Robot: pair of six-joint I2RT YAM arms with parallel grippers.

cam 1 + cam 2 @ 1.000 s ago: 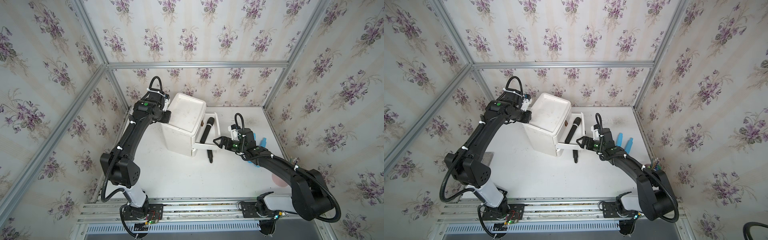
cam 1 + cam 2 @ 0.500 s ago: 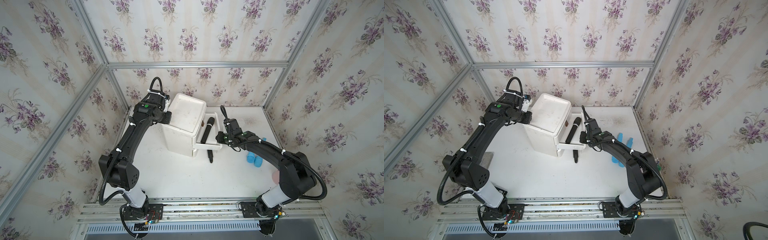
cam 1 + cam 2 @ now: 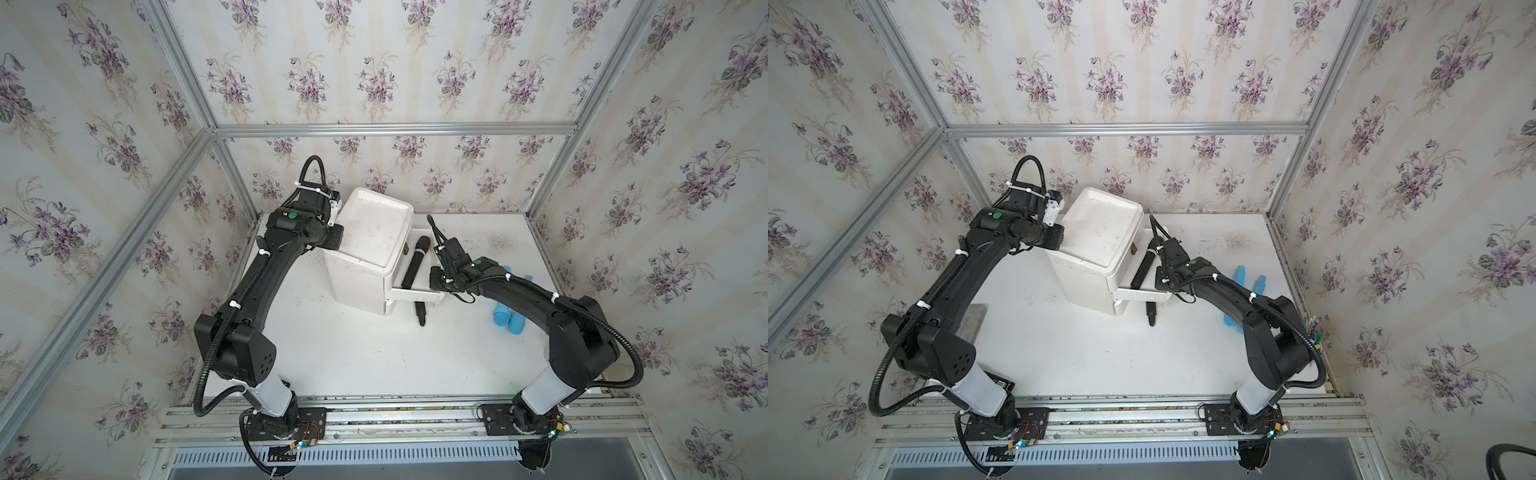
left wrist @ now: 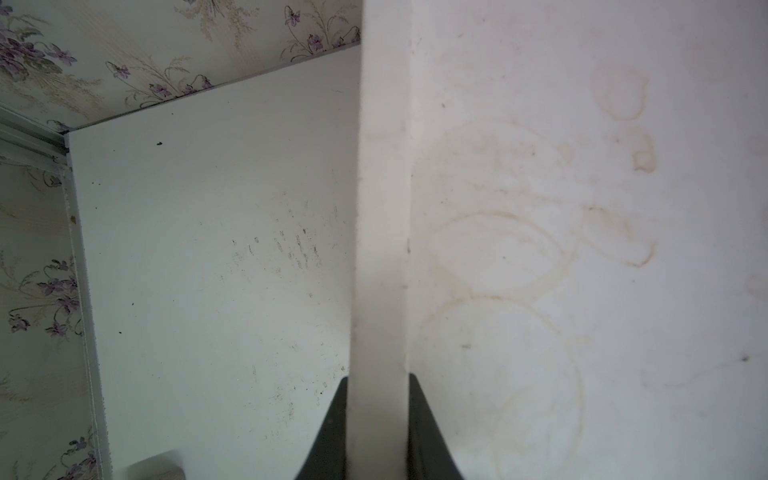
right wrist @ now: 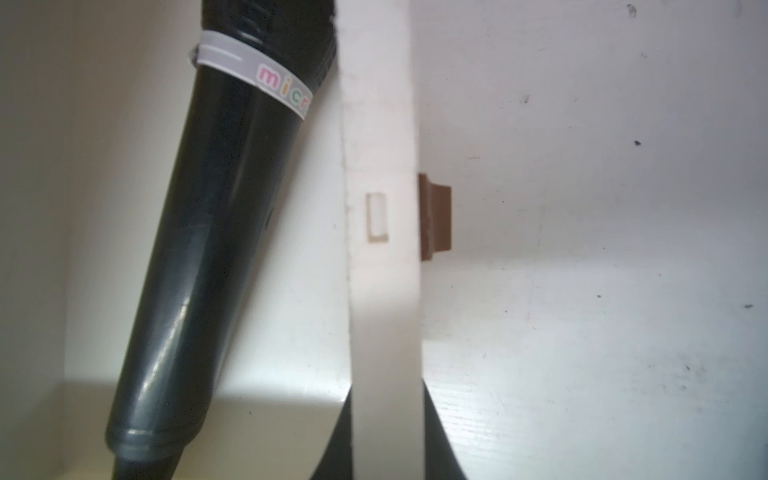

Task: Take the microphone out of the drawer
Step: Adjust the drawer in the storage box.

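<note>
Microphone (image 5: 199, 249), glossy black taper, in white drawer (image 5: 380, 124); right tool (image 5: 386, 390) tight on its wall, left tool (image 4: 378, 380) tight on cabinet rim (image 4: 382, 208)

The microphone (image 5: 199, 249) is glossy black, with a white label band (image 5: 253, 79) printed in pastel letters, pink and green among them. The drawer (image 3: 415, 296) and the cabinet (image 3: 374, 232) are white. The cabinet's top bears faint yellowish-brown ring stains (image 4: 498, 257), and the drawer's handle (image 5: 436, 216) is brown. The bench (image 3: 374, 353) is white, flecked with small dark scuffs. Two objects (image 3: 509, 318) on it are light blue. The left arm (image 3: 266, 282) and right arm (image 3: 528, 291) are black, white near the base. The wallpaper (image 3: 374, 62) is cream-striped with purple violets and grey-green leaves. The frame (image 3: 395, 129) is silver.
</note>
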